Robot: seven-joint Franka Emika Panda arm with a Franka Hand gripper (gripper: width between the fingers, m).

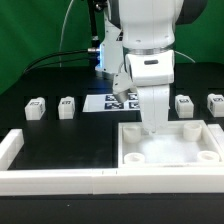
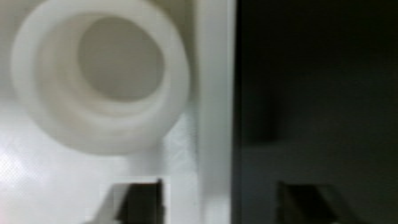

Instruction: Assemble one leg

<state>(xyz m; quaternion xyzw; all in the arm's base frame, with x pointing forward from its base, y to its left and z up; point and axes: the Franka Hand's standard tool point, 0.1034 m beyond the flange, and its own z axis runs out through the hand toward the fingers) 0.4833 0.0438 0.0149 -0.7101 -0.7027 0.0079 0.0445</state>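
Four small white legs with marker tags stand on the black table: two at the exterior view's left (image 1: 35, 107) (image 1: 66, 105) and two at its right (image 1: 184, 103) (image 1: 215, 102). My gripper (image 1: 152, 128) is low over the far rim of the large white tray (image 1: 172, 172), away from all the legs. In the wrist view the gripper (image 2: 222, 203) is open and holds nothing. Its dark fingertips (image 2: 139, 200) stand on either side of the tray's rim (image 2: 214, 90), with a gap to it on each side. A round socket (image 2: 98, 80) of the tray lies beside the rim.
The marker board (image 1: 108, 102) lies behind the arm. A long white rail (image 1: 50, 180) runs along the front and turns up at the exterior view's left (image 1: 10, 148). Cables and a green backdrop are at the back.
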